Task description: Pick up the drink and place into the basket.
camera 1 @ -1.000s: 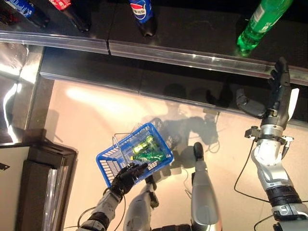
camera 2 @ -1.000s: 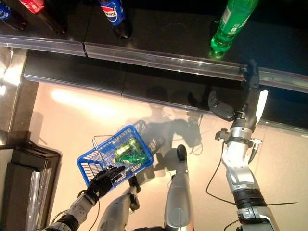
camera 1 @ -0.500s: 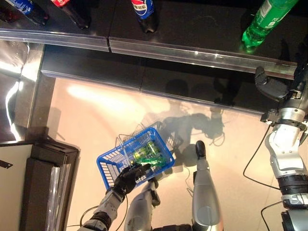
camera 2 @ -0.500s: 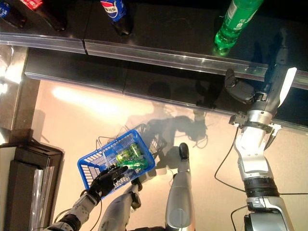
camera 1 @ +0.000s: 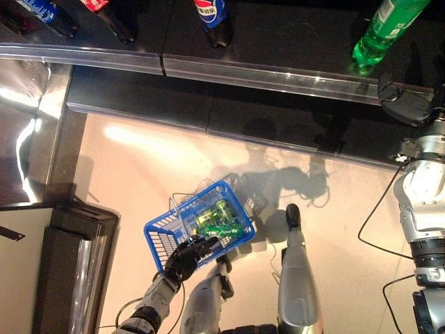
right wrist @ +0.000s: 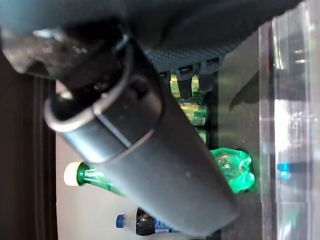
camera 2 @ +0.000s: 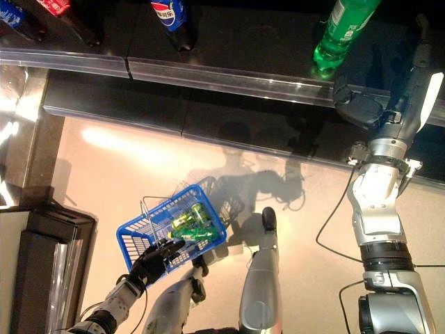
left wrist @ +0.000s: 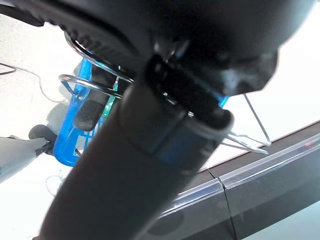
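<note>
A green drink bottle (camera 1: 384, 29) stands on the dark shelf (camera 1: 292, 42) at the upper right; the right wrist view shows the same green bottle (right wrist: 229, 171) past the thumb. My right hand (camera 2: 402, 104) is up at shelf height, just right of the bottle and apart from it, open with straight fingers. Low at the centre left, my left hand (camera 1: 184, 256) is shut on the wire handle (left wrist: 75, 80) of the blue basket (camera 1: 161, 243). Green drinks (camera 1: 219, 219) lie inside the basket.
Further left on the shelf stand a blue-labelled cola bottle (camera 1: 208, 17), a red-labelled one (camera 1: 111, 14) and another blue-labelled one (camera 1: 49, 14). A clear rail (camera 1: 264, 73) runs along the shelf's front edge. A dark cabinet (camera 1: 62, 264) stands at the lower left.
My right hand has risen from below the shelf rail to shelf height beside the green bottle. The left hand still holds the basket in about the same place.
</note>
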Available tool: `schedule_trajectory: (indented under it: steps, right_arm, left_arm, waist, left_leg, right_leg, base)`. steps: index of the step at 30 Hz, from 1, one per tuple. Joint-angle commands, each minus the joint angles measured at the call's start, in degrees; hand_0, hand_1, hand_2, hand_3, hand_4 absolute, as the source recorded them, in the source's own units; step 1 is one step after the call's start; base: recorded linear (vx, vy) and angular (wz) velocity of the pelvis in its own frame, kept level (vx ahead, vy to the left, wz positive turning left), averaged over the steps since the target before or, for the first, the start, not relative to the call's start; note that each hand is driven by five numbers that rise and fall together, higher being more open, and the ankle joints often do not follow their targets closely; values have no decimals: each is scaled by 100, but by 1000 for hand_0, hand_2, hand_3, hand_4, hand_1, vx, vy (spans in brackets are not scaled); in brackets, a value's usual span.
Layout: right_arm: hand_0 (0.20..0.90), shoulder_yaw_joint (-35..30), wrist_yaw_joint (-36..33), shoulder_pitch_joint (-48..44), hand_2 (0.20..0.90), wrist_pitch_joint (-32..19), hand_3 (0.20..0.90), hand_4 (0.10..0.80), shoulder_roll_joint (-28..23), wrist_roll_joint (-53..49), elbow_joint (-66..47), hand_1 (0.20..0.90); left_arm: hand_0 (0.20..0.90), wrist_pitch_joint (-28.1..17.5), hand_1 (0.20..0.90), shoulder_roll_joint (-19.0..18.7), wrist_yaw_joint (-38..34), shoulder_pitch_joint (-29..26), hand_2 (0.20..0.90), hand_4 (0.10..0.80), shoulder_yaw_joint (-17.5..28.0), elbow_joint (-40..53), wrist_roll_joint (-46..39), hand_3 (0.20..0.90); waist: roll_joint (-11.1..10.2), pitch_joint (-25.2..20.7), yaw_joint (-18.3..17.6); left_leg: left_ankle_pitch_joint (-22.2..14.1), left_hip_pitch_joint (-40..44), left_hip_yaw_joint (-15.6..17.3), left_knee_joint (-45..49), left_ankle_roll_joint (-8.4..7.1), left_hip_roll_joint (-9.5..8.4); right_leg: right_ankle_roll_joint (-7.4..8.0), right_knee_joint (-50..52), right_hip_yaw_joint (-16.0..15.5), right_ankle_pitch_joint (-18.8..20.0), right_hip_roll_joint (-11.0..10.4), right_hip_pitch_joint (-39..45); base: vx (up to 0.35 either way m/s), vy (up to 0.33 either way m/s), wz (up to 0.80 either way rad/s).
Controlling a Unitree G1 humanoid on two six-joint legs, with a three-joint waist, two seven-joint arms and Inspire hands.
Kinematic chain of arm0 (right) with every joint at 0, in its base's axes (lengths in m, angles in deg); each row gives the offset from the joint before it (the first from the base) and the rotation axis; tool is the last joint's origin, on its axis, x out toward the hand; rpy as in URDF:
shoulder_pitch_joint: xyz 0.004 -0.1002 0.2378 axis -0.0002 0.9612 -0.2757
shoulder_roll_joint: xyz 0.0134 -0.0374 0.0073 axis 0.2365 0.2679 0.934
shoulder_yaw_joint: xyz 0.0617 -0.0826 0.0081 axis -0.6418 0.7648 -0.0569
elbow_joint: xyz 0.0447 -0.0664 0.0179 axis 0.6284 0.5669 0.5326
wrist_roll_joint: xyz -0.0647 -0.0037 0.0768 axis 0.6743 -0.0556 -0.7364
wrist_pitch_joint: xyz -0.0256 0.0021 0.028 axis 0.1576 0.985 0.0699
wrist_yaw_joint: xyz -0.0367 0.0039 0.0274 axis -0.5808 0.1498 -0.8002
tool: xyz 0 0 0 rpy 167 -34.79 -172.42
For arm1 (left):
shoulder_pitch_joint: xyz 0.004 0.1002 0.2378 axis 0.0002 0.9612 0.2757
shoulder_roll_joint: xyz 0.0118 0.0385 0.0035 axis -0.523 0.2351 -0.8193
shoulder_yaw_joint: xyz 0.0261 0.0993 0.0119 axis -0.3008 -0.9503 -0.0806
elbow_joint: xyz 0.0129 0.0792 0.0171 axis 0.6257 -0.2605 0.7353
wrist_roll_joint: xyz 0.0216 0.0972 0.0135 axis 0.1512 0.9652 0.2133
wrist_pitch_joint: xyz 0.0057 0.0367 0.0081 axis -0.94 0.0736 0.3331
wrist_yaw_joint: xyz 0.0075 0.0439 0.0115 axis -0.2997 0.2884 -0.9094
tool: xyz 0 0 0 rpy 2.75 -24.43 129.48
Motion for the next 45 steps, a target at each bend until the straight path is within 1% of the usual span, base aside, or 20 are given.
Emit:
schedule_trajectory:
  steps: [1,3,7,14,17,21,23,35,45]
  right_arm:
    - [900,-204,532,-645,900,-275,900,800,-800,-620,21,900]
    - [900,-159,642,-724,900,-225,900,800,-801,-761,102,900]
    - [900,-25,1118,-1058,900,-45,900,800,-869,-1334,543,900]
    - [900,219,1380,-1655,900,216,900,800,-1038,-1657,1129,900]
    - [900,401,1344,-2021,900,325,900,800,-1111,-1766,1372,900]
    - [900,465,1336,-2172,900,338,900,800,-1137,-1761,1492,900]
    - [900,595,1278,-2427,900,397,900,800,-1177,-1735,1627,900]
    - [900,1066,1216,-3130,900,592,900,800,-1404,-1609,2178,900]
    - [900,1297,1120,-3406,900,698,900,800,-1394,-1561,2353,900]
  left_arm:
    - [300,-394,300,-428,511,447,300,100,68,410,-259,200]
    - [300,-384,300,-437,499,443,300,100,55,413,-257,200]
    - [300,-353,300,-481,465,411,300,100,-2,435,-211,200]
    - [300,-294,300,-536,411,359,300,100,-101,482,-189,200]
    - [300,-265,300,-568,375,344,300,100,-154,523,-170,200]
    - [300,-248,300,-587,367,339,300,100,-180,538,-159,200]
    - [300,-235,300,-627,361,317,300,100,-211,544,-178,200]
    - [300,-155,300,-759,353,266,300,100,-261,600,-166,200]
    - [300,-118,300,-826,364,246,300,100,-280,613,-146,200]
  waist:
    - [203,-446,110]
    - [199,-449,126]
    - [180,-471,202]
    - [189,-490,299]
    - [185,-487,358]
    - [194,-491,389]
    - [199,-479,423]
    - [212,-475,541]
    - [208,-482,603]
  left_leg:
    - [-302,-310,-309,996,-105,397]
    - [-299,-319,-311,1008,-108,401]
    - [-293,-332,-338,1019,-116,405]
    - [-281,-366,-387,1037,-131,410]
    - [-278,-400,-418,1061,-126,416]
    - [-271,-408,-440,1052,-127,408]
    - [-264,-440,-462,1072,-118,407]
    - [-227,-527,-561,1082,-114,374]
    - [-192,-515,-584,1007,-105,365]
  right_leg:
    - [-326,1014,-220,-1050,-137,25]
    - [-329,1016,-226,-1051,-140,28]
    - [-332,1006,-282,-1050,-153,55]
    - [-340,989,-344,-1055,-158,88]
    - [-349,998,-367,-1061,-158,86]
    - [-345,988,-386,-1063,-160,97]
    - [-347,1010,-398,-1067,-160,85]
    - [-351,1020,-454,-1075,-166,77]
    - [-357,978,-505,-1068,-154,110]
  base:
    - [0,0,0]
    - [0,0,0]
    - [10,-27,0]
    - [10,-20,4]
    - [4,-30,8]
    - [0,0,0]
    - [0,0,0]
    - [4,-15,3]
    - [1,-3,2]
